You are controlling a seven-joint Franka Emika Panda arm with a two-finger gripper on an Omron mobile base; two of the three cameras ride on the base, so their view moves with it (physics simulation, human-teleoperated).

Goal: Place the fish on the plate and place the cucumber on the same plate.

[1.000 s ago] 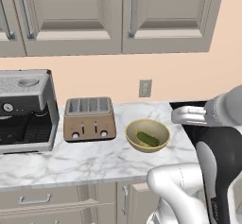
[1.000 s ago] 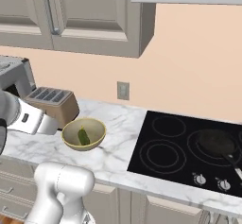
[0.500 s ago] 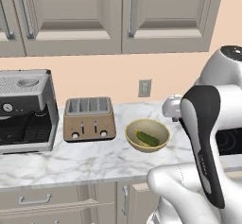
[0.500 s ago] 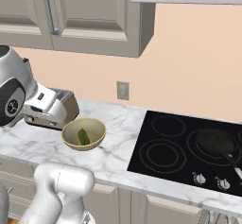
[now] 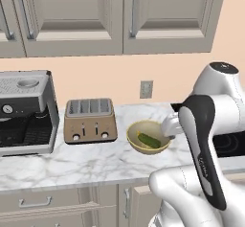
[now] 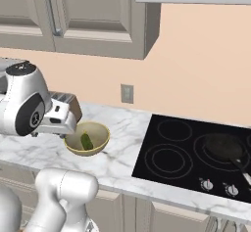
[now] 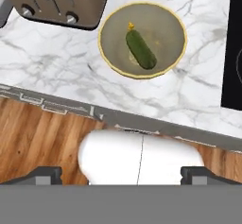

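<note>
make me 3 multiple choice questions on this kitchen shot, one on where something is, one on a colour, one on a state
1. Where does the cucumber lie?
A. on the stove
B. in the bowl
C. on top of the toaster

2. What colour is the toaster?
A. tan brown
B. bright red
C. blue

3. How do the fingers of the gripper stand?
A. closed on the cucumber
B. closed on nothing
C. spread wide with nothing between them

Answers:
1 B, the hand view shows the green cucumber on the bowl's floor.
2 A, its body is tan brown in the left base view.
3 C, the two tips sit far apart at the bottom of the hand view, well above the counter.
</note>
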